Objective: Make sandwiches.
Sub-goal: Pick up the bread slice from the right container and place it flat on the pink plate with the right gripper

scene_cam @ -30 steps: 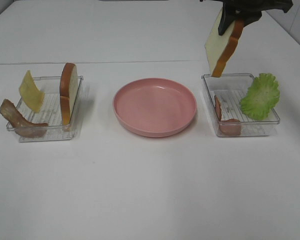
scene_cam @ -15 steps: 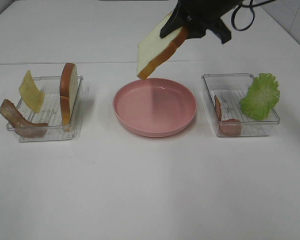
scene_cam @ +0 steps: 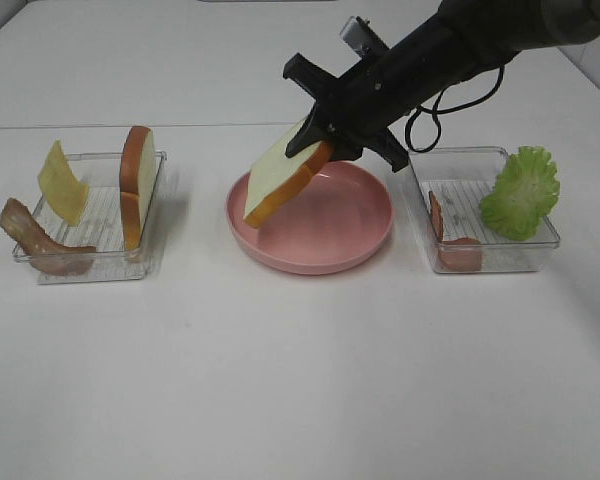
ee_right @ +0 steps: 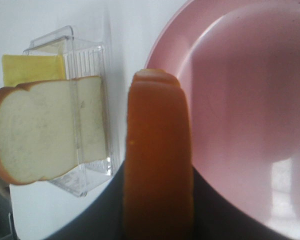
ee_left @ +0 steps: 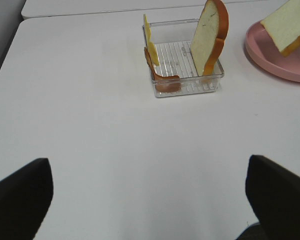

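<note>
While the pink plate point(scene_cam: 355, 215) under my right gripper point(scene_cam: 325, 148) is sitting bare, the sandwich-making is only just starting. I am pinching one bread slice point(scene_cam: 278, 185) tight, tilted, its low corner hanging by the plate's rim. Half a second ago it was hanging higher, behind the plate. The second bread slice point(scene_cam: 137, 185), lettuce point(scene_cam: 520, 192), bacon point(scene_cam: 30, 235) and cheese point(scene_cam: 62, 183) are waiting well off to my sides.

Our right arm point(scene_cam: 460, 45) is matte black; a thin black cable point(scene_cam: 410, 128) loops off it; a grey block point(scene_cam: 357, 33) tops it; our left gripper's fingers point(ee_left: 20, 194) look dark.
</note>
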`<action>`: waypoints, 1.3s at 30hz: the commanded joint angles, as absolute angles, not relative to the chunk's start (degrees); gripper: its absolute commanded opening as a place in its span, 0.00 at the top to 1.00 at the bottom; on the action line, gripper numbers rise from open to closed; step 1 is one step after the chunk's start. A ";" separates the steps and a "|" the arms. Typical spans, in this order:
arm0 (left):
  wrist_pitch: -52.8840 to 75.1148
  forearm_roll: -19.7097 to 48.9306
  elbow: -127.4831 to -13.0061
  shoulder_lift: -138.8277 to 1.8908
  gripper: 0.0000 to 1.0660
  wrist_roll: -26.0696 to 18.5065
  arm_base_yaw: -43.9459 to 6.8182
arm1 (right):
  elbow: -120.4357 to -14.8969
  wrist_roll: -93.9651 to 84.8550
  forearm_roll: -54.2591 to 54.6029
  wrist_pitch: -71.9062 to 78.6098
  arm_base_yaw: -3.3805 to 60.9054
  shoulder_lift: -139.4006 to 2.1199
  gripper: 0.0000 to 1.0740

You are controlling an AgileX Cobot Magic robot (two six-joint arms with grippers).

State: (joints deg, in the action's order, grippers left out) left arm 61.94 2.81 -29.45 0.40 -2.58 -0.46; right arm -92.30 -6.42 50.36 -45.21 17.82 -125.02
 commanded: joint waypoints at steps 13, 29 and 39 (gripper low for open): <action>61.59 3.15 -29.45 1.03 0.06 -2.41 -0.74 | -92.25 -6.76 52.31 -38.67 17.76 -130.12 1.00; 61.59 3.15 -29.45 1.03 0.06 -2.41 -0.74 | -92.25 -6.76 49.85 -41.25 17.76 -130.23 0.58; 61.59 3.15 -29.45 1.03 0.06 -2.41 -0.74 | -92.25 -5.67 47.73 -41.77 17.76 -129.03 0.28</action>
State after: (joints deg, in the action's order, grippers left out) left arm 61.94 2.81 -29.45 0.40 -2.58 -0.46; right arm -92.25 -5.61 47.96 -41.77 17.82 -129.83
